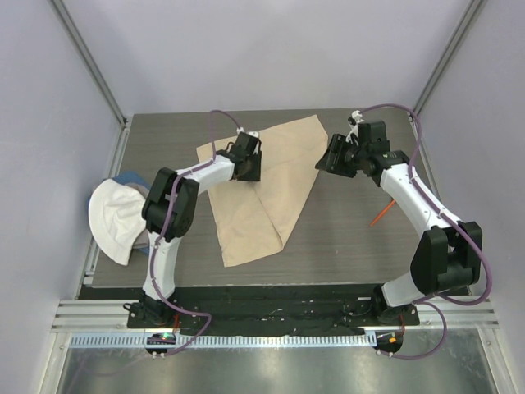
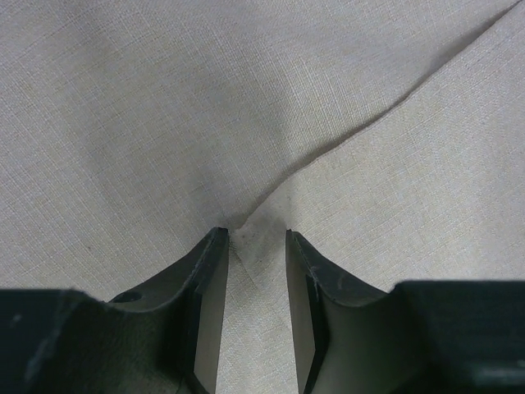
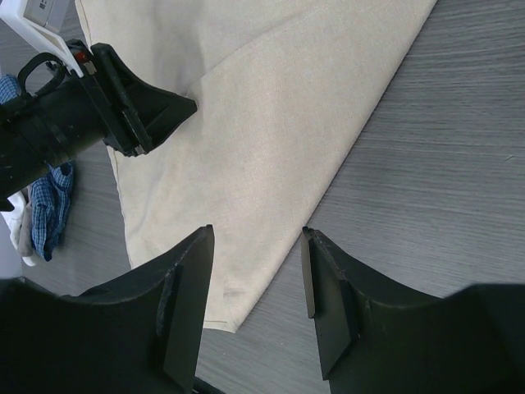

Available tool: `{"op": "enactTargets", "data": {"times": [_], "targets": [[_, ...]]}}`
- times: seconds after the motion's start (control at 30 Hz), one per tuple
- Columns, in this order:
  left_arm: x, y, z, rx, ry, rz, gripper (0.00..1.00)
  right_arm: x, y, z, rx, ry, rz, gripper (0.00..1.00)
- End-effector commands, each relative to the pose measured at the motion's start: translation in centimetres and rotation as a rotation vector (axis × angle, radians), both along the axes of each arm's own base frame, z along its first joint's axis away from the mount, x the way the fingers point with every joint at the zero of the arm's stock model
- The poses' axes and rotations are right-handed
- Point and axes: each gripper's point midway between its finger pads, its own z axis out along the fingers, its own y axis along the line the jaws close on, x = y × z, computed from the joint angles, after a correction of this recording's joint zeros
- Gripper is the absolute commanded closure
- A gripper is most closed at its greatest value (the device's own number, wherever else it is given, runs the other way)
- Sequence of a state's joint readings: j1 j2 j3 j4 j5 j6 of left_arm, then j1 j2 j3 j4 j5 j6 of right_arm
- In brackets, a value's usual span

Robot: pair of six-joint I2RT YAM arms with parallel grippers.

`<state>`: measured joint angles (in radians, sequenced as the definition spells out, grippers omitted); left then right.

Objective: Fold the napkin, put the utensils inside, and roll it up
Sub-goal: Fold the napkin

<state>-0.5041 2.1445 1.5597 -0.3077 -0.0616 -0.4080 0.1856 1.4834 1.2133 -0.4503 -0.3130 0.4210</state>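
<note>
The beige napkin (image 1: 267,185) lies folded into a long tapering shape in the middle of the table. My left gripper (image 1: 248,164) rests on its left part. In the left wrist view the cloth (image 2: 164,107) fills the frame and a folded edge runs to the left gripper (image 2: 256,234), whose jaws stand a little apart with flat cloth between them. My right gripper (image 1: 326,160) hangs open and empty by the napkin's right edge. In its wrist view the right gripper (image 3: 258,234) is above the napkin (image 3: 262,123). One orange utensil (image 1: 379,216) shows beside the right arm.
A white cloth (image 1: 115,217) and a blue cloth (image 1: 127,176) lie at the table's left edge; the blue cloth (image 3: 49,205) also shows in the right wrist view. The dark table (image 1: 353,238) has metal frame posts at its back corners.
</note>
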Motion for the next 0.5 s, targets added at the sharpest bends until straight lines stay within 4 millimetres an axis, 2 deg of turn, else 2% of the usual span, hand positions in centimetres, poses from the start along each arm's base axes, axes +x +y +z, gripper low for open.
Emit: {"op": "enactTargets", "data": {"times": [0.0, 0.27, 0.4, 0.47], "targets": [[1.2, -0.4, 0.7, 0.015, -0.043, 0.0, 0.63, -0.2, -0.3, 1.8, -0.001, -0.057, 0.001, 0.45], [1.2, -0.5, 0.7, 0.027, -0.051, 0.007, 0.83, -0.5, -0.5, 1.8, -0.009, -0.061, -0.004, 0.45], [1.3, -1.0, 1.1, 0.021, -0.059, 0.0, 1.0, -0.5, -0.8, 1.7, -0.014, -0.058, -0.009, 0.45], [1.5, -1.1, 1.6, 0.015, -0.068, 0.003, 1.0, -0.5, -0.8, 1.5, -0.016, -0.054, -0.008, 0.45]]}}
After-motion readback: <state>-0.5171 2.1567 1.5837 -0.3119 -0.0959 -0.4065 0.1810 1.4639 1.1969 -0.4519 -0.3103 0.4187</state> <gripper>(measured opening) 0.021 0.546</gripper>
